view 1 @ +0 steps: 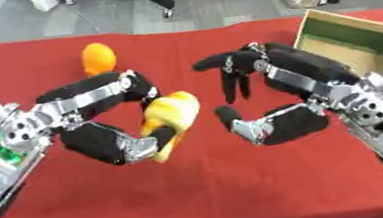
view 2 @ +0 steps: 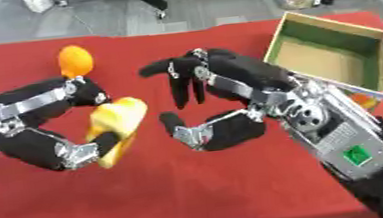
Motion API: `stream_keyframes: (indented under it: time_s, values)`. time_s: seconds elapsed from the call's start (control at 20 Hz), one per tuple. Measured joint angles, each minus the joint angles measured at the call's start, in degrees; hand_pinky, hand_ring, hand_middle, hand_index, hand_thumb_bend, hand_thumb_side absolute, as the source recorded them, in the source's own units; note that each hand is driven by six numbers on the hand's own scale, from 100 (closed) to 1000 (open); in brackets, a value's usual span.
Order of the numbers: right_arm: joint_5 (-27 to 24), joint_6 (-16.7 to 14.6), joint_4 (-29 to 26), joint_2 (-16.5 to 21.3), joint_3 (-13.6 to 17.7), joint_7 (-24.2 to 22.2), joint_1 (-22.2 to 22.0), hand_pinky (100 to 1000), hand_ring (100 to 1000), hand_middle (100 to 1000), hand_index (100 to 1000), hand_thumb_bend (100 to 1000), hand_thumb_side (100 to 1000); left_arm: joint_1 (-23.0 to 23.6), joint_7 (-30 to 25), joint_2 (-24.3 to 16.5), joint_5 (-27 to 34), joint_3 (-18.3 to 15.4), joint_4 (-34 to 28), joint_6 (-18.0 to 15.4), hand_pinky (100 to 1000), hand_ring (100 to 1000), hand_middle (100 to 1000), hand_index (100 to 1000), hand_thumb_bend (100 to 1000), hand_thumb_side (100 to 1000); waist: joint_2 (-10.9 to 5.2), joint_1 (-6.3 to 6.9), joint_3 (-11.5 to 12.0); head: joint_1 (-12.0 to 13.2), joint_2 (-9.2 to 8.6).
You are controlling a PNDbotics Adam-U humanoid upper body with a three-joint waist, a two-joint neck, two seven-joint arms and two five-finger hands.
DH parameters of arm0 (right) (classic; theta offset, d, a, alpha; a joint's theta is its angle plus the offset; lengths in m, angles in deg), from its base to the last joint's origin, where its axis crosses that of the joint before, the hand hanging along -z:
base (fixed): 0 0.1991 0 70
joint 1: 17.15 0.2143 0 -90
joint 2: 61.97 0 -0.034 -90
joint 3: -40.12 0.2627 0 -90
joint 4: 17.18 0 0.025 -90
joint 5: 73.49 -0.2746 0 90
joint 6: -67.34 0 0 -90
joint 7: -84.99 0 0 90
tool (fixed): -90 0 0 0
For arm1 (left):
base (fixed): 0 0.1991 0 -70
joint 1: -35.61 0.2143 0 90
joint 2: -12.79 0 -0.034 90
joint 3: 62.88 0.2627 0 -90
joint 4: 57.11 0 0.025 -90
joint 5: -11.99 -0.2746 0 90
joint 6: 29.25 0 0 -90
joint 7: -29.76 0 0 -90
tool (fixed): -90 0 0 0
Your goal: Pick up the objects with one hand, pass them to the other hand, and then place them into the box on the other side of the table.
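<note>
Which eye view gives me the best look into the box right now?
The right eye view: the box shows whole there, with all its walls and its brown floor. In the left eye view the picture's right edge cuts it off, and the right hand and arm cover its near part.

Box (view 1: 360,44) cut off at right edge, seemingly.

Left robot hand (view 1: 113,121): fingers and thumb curled round a yellow object (view 1: 171,117), held above the red table (view 1: 212,189) | Right robot hand (view 1: 268,93): spread, fingers drooping, just right of the yellow object, not touching it | Orange object (view 1: 98,58): on the table, far left | Box (view 1: 361,47): far right, green inner walls, brown floor.
</note>
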Motion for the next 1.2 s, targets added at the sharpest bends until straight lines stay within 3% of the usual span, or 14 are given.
stream_keyframes:
  time_s: [0.7, 1.2]
  values:
    - [-0.6, 0.6, 0.0, -0.9, -0.9, -0.6, 0.5, 389, 531, 427, 894, 100, 462, -2.5, -1.1, 1.7, 2.4, 1.2, 0.0, -0.1, 790, 461, 348, 460, 100, 373, 0.00, 0.00, 0.0, -0.1, 0.00]
    - [-0.6, 0.0, 0.0, -1.0, -1.3, 1.2, 0.4, 376, 521, 415, 760, 100, 395, -3.3, -1.8, 2.7, 4.2, 1.8, 0.0, 0.6, 793, 461, 348, 459, 100, 385, 0.00, 0.00, -0.2, -0.3, 0.00]
